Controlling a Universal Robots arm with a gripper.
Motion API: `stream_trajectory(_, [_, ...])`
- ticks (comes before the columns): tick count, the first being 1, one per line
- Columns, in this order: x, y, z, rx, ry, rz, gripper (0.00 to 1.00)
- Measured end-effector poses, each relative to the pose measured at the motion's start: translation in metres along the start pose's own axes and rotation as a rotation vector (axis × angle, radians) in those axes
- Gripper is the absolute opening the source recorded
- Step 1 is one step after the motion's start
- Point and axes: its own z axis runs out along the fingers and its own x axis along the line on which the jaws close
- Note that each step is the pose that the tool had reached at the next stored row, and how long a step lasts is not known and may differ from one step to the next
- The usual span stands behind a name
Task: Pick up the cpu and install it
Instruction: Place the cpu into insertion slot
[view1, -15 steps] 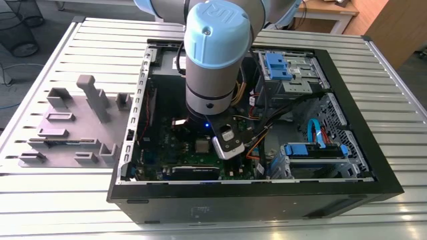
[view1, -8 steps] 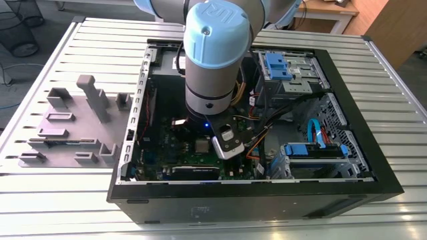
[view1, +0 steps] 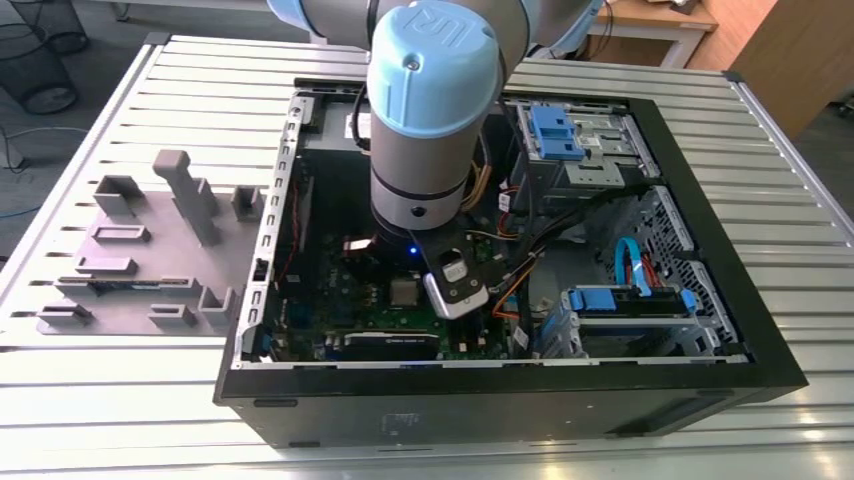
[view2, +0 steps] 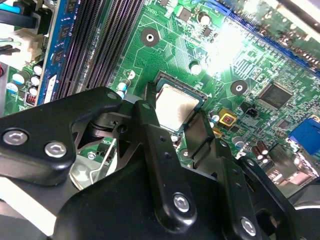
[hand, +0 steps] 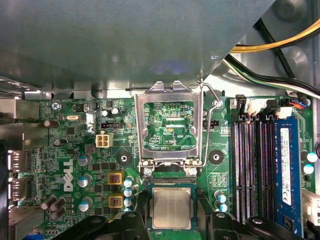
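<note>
The cpu (hand: 171, 207), a flat square chip with a pale silver top, lies level in the motherboard socket (hand: 171, 184); it also shows in the second wrist view as the cpu (view2: 176, 106). My gripper (hand: 172, 222) reaches down into the PC case with one black finger (view2: 147, 117) on each side of the chip, shut on its edges; the chip's near edge shows between the fingers. The socket's metal load plate (hand: 170, 90) stands flipped open just beyond the chip. In the exterior view the arm (view1: 434, 120) stands over the motherboard.
The open black PC case (view1: 507, 390) lies on a slatted metal table. Memory slots (hand: 252, 165) and a blue module (hand: 285, 170) run beside the socket. Cables (hand: 270, 47) cross near the case wall. Grey stepped holder blocks (view1: 147, 250) sit at the exterior view's left.
</note>
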Motion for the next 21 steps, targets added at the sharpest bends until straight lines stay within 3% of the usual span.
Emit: stream_trajectory(21, [-0.0005,0.0001,-0.0011,-0.0002,-0.0001,0.0,0.47])
